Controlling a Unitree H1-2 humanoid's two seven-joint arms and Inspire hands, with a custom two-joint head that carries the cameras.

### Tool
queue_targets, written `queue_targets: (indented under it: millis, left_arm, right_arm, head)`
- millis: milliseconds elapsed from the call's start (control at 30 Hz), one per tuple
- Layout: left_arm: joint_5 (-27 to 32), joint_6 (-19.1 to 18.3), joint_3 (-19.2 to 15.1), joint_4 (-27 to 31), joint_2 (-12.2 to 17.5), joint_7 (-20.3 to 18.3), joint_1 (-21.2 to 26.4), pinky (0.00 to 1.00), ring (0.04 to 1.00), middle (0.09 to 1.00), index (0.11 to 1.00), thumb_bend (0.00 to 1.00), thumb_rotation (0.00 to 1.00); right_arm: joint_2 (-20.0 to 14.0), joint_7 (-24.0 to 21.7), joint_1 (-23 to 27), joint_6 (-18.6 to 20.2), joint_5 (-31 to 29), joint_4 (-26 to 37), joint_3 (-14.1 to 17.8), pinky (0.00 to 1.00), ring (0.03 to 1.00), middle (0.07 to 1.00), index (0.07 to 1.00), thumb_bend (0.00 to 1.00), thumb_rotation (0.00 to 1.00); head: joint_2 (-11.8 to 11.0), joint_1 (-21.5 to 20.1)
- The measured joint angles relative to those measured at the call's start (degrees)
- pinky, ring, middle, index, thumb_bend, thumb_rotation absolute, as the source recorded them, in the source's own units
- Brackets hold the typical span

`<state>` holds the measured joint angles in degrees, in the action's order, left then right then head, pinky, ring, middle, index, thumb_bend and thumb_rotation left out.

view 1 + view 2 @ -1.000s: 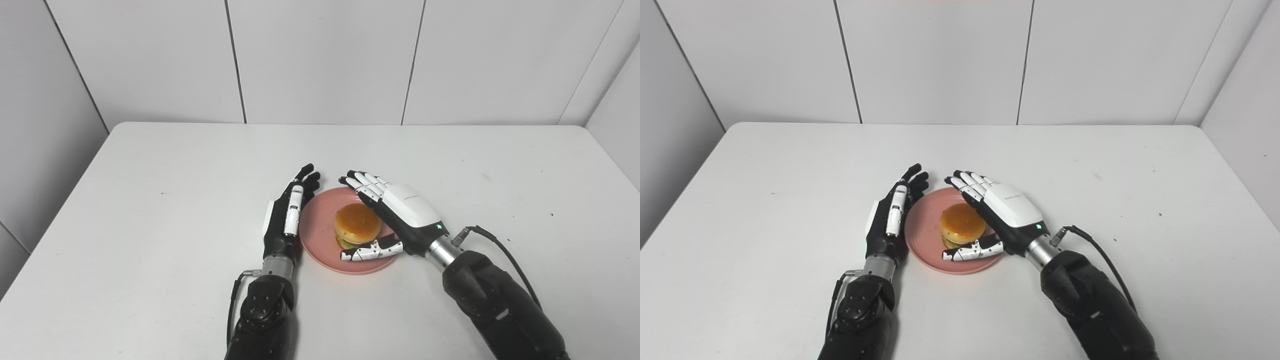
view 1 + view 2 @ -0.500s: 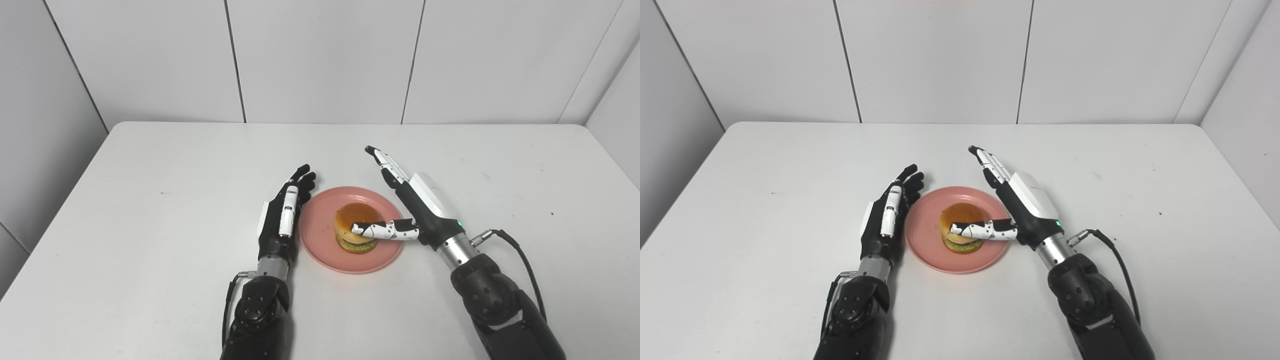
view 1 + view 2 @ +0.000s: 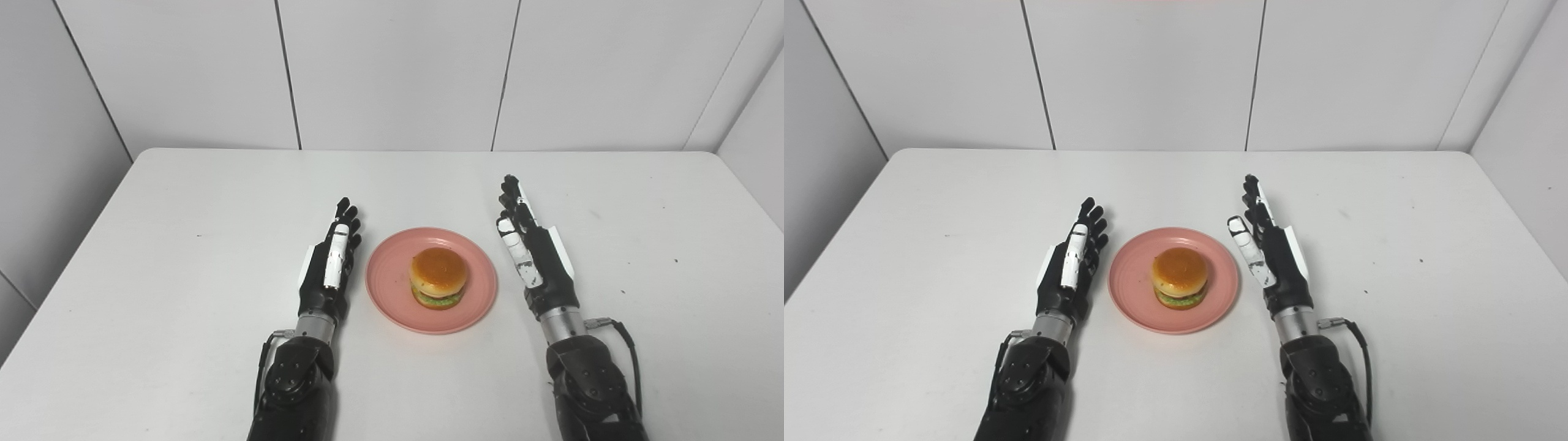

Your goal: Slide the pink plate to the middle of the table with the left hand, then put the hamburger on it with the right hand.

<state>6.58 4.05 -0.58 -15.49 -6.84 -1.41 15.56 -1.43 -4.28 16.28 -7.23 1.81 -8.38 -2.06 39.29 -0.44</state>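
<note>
A glossy round hamburger (image 3: 438, 277) sits on the smooth pink plate (image 3: 392, 300) (shallow, circular). Flanking the plate, apart from it, the left hand (image 3: 327, 269) and right hand (image 3: 536, 257) stand edgewise, fingers straight, holding nothing.

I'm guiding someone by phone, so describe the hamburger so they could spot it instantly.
On the white table, between the left hand and right hand, lies a pink plate. The hamburger sits on it: the only food, golden bun over green lettuce.

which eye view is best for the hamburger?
Right eye view, marginally: the hamburger sits nearer the picture's centre, unobstructed on the pink plate. The left eye view shows it just as whole, a little right of centre.
</note>
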Motion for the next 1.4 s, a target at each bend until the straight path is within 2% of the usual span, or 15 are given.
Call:
queue_targets:
  millis: [200,433,800,1033,1233,1400]
  left_arm:
    - [-3.0,1.4,0.8,-1.0,0.8,0.9,0.6,1.0,1.0,1.0,1.0,0.42,1.0]
    - [-3.5,3.6,0.9,-2.5,1.2,1.4,1.4,1.0,1.0,1.0,1.0,0.4,1.0]
    - [-7.0,4.7,2.7,-1.7,2.2,1.5,0.8,1.0,1.0,1.0,1.0,0.45,1.0]
    - [-7.0,3.5,3.4,0.7,2.8,1.3,-0.8,1.0,1.0,1.0,1.0,0.44,1.0]
    - [-8.0,0.5,4.6,2.2,3.5,1.1,-1.6,1.0,1.0,1.0,1.0,0.43,1.0]
    - [-6.4,-1.1,4.0,3.3,3.4,0.2,-2.4,1.0,1.0,1.0,1.0,0.41,1.0]
  right_arm:
    - [0.3,0.5,-0.3,-0.1,0.2,-1.4,-0.1,1.0,1.0,1.0,1.0,0.6,0.95]
    - [0.6,1.0,-1.6,-0.1,0.3,-2.3,0.0,1.0,1.0,1.0,1.0,0.61,0.93]
    - [1.1,1.7,-1.5,-0.1,0.0,-2.5,1.0,1.0,1.0,1.0,1.0,0.61,0.9]
    - [1.3,2.8,-1.1,-0.1,-1.2,-3.1,1.8,1.0,1.0,1.0,1.0,0.63,0.93]
    - [1.3,2.8,-0.9,-0.1,-2.0,-3.3,2.0,1.0,1.0,1.0,1.0,0.63,0.9]
    - [1.3,2.9,-0.9,0.1,-2.0,-3.2,2.0,1.0,1.0,1.0,1.0,0.63,0.91]
  head:
    - [-0.1,-0.4]
    - [0.3,-1.5]
    - [0.6,-2.2]
    - [0.8,-2.4]
    - [1.0,-2.5]
    - [1.1,-2.4]
